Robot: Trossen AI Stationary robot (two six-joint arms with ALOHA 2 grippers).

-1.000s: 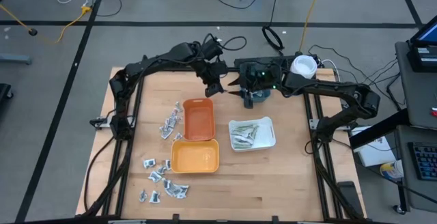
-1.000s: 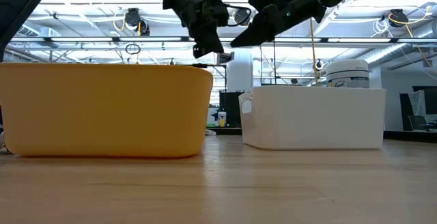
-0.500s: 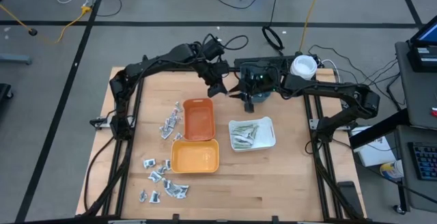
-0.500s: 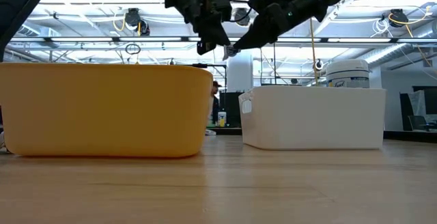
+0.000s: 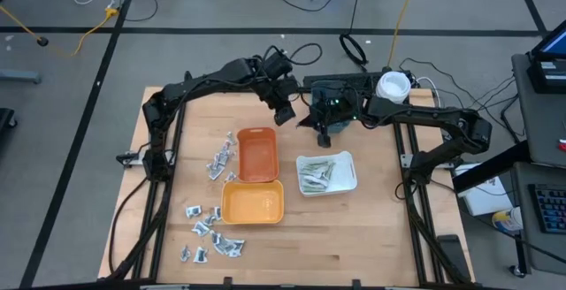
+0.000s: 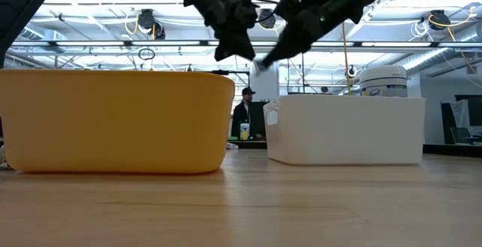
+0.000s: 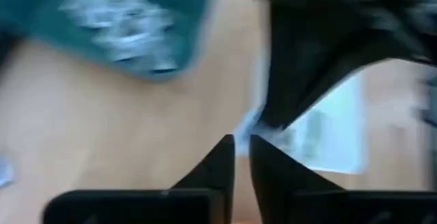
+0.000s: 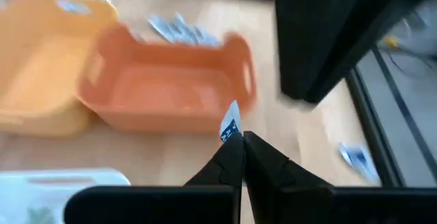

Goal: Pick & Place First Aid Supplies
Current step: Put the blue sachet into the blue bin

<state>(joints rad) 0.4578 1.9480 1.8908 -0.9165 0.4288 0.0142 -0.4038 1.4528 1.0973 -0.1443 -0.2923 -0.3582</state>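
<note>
Right wrist view: right pincer (image 8: 237,144) clamps a sachet (image 8: 230,122) at its tips, raised above bare surface (image 8: 300,142), orange tray (image 8: 164,87) rim just ahead. Left pincer (image 5: 285,111) hangs beside it, fingers nearly together.

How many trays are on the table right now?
4: dark orange tray mid-table, yellow-orange tray in front of it, white tray to their right, teal tray under the grippers at the back.

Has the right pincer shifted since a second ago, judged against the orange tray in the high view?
Yes. The right pincer has moved slightly toward the front of the table, above the orange tray's far end, shut on a sachet.
</note>
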